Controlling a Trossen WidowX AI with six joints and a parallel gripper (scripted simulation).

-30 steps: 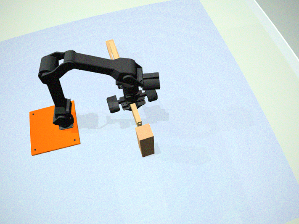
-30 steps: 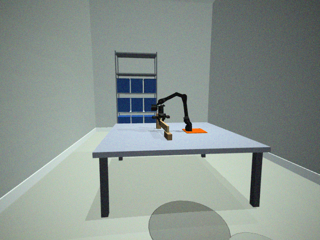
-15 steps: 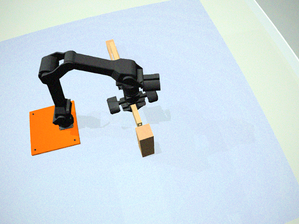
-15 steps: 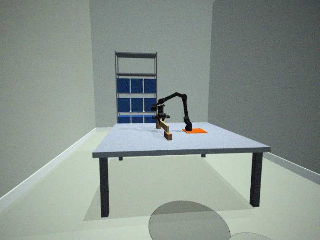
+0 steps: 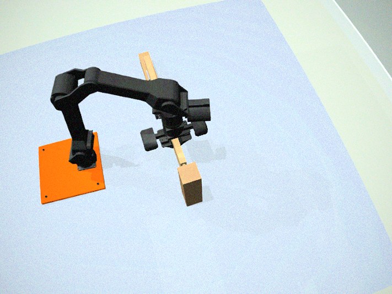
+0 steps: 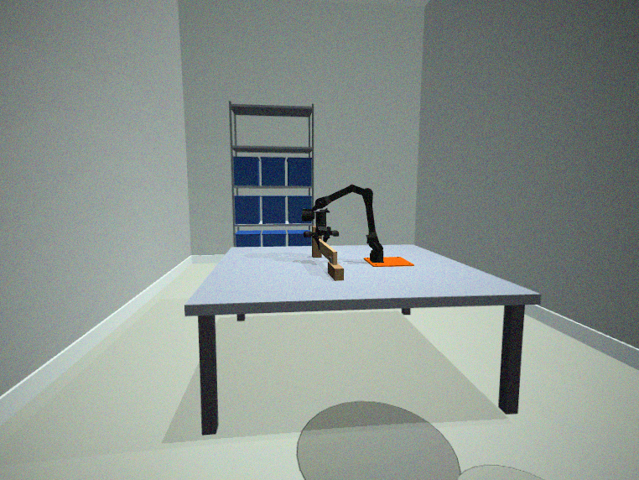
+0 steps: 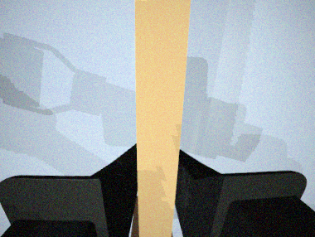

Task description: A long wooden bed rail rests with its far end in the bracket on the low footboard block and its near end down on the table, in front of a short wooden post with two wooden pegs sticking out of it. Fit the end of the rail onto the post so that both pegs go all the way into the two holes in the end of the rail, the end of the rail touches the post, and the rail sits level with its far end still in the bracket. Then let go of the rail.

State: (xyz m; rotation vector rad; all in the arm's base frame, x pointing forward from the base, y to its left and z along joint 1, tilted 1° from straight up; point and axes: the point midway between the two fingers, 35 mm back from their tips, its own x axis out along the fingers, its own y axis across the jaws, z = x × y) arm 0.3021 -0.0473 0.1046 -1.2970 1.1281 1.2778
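The long wooden rail [image 5: 178, 151] [image 6: 327, 249] [image 7: 162, 83] is gripped along its length and held above the table. My gripper [image 5: 173, 143] [image 6: 319, 239] [image 7: 153, 147] is shut on it, one finger on each side. The rail's near end lies just behind the upright wooden post [image 5: 191, 186] [image 6: 316, 251]. A dark hole shows in that end face, with a narrow gap to the post; the pegs are hidden behind the post's top. The far end is at the low footboard block [image 5: 143, 54] [image 6: 338, 273]; whether it sits fully in the bracket cannot be told.
The arm's base stands on an orange plate [image 5: 58, 169] [image 6: 397, 262] beside the rail. The arm crosses over the rail and hides its middle in the top view. The pale blue table [image 5: 279, 239] [image 6: 257, 289] carries all of this. A shelf with blue bins stands behind it.
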